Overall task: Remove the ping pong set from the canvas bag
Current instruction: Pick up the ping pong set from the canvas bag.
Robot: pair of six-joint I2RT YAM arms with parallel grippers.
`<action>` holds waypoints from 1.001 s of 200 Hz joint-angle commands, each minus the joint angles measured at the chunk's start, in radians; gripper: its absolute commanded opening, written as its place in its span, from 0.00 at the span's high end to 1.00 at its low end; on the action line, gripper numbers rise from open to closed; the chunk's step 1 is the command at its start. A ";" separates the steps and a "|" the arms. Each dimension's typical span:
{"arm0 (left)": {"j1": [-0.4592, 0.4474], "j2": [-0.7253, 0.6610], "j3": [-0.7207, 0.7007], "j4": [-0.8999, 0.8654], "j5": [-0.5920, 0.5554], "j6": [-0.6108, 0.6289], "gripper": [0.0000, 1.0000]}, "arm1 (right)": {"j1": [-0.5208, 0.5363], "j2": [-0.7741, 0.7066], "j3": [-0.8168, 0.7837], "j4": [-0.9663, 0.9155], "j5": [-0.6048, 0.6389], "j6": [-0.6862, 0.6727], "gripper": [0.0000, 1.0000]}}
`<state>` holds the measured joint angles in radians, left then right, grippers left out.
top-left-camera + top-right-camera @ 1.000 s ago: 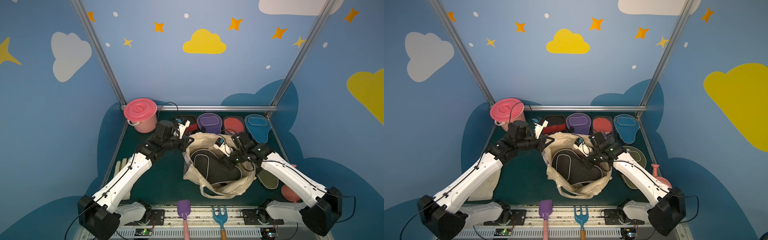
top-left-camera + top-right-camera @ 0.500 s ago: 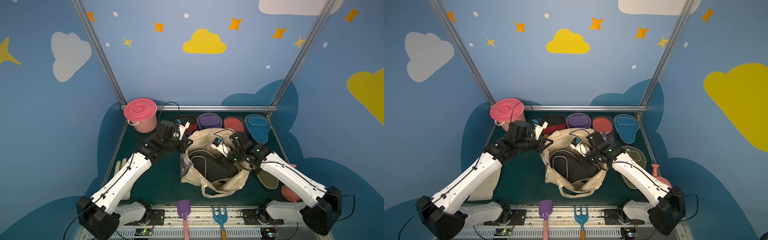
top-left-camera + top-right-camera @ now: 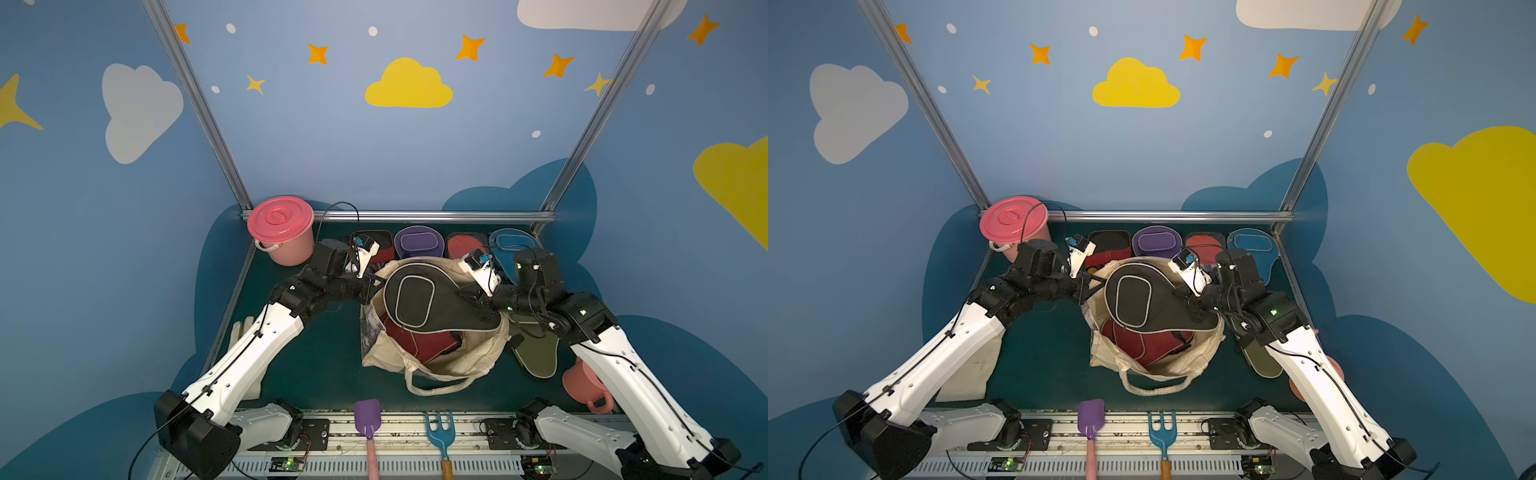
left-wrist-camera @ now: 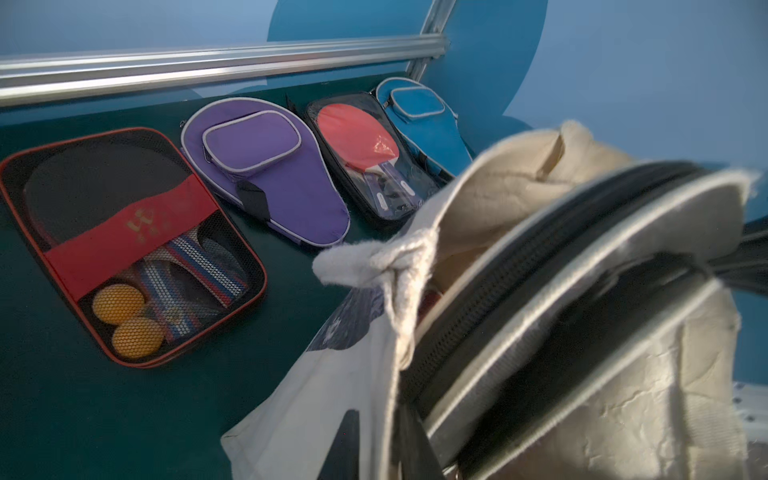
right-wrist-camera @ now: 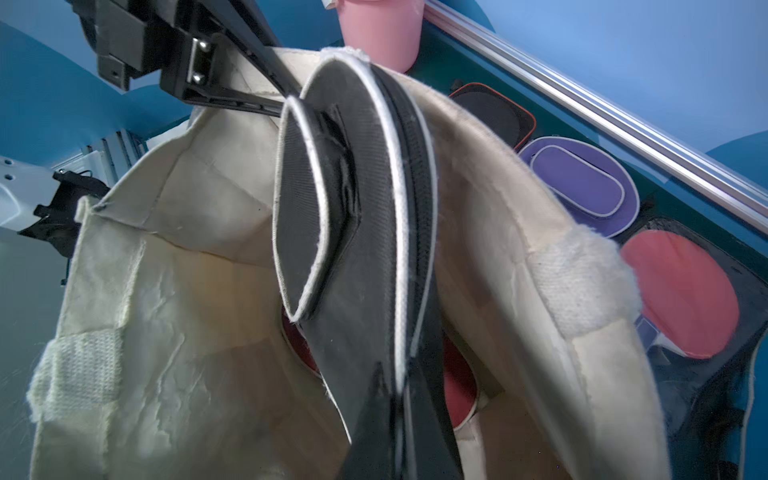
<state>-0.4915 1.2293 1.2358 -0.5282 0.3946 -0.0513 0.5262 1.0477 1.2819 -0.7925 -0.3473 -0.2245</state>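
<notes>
Now the right gripper [image 3: 481, 301] pinches the black cover [image 3: 415, 303] by its thin handle end, just above the canvas bag [image 3: 482, 358]. It looks light and a bit floppy, so that end seems the best hold. The left gripper [image 3: 376, 283] sits a little open at the bag's rim.

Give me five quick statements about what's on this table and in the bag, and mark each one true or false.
1. The right end effector grips the black cover at its handle end, above the bag. True.
2. The bag is empty. False: a maroon cover lies inside.
3. The purple cover lies on the table by the back rail. True.
4. The pink bucket has no lid. False: its lid is on.
5. The olive cover is in the bag. False: it lies on the table beside it.
</notes>
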 commanded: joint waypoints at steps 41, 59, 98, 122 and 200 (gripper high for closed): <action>0.062 -0.034 0.141 -0.038 0.012 0.067 0.04 | -0.070 0.037 0.144 0.045 -0.138 0.001 1.00; 0.086 -0.039 0.158 -0.025 0.100 0.073 0.00 | -0.088 0.045 0.166 0.049 -0.181 -0.001 1.00; 0.112 -0.037 0.135 0.045 0.341 0.076 0.00 | -0.134 0.041 0.196 0.085 -0.318 0.008 1.00; 0.115 -0.023 0.116 0.083 0.441 0.068 0.00 | -0.160 0.046 0.213 0.096 -0.394 0.014 1.00; 0.122 -0.005 0.072 0.242 0.646 -0.019 0.03 | -0.225 0.073 0.207 0.179 -0.590 0.084 1.00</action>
<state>-0.3729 1.2224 1.3190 -0.3798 0.9367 -0.0250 0.3130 1.1183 1.4582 -0.7387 -0.8131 -0.1867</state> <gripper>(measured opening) 0.988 0.049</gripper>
